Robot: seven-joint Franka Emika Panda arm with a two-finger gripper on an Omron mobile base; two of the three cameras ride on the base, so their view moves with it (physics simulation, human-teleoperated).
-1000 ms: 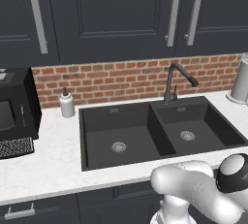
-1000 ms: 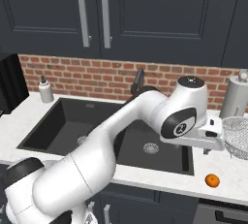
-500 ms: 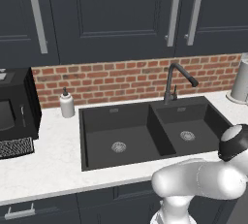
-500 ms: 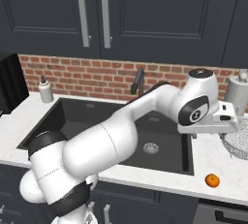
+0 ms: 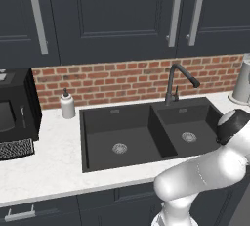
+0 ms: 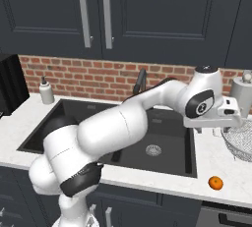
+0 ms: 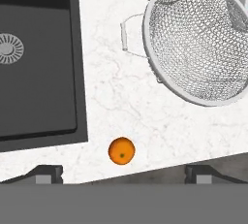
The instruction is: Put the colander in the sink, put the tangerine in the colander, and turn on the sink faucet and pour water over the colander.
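Swinging further right since the earlier frames, the arm now holds its gripper point(image 7: 123, 173) short of the round silvery wire-mesh colander point(image 7: 203, 41), which sits on the white marble counter point(image 7: 116, 89) right of the matte black double-basin sink point(image 7: 38, 72). Its fingers point(image 7: 48, 173) stand apart, holding nothing. Fetching the colander seems the current step; next, move over and descend onto its rim. The small orange tangerine point(image 7: 121, 151) lies nearby, a grey canister point(image 6: 242, 93) behind.

Kitchen: sink point(image 5: 146, 137), cabinets point(image 5: 112, 19), brick backsplash point(image 5: 122, 76).
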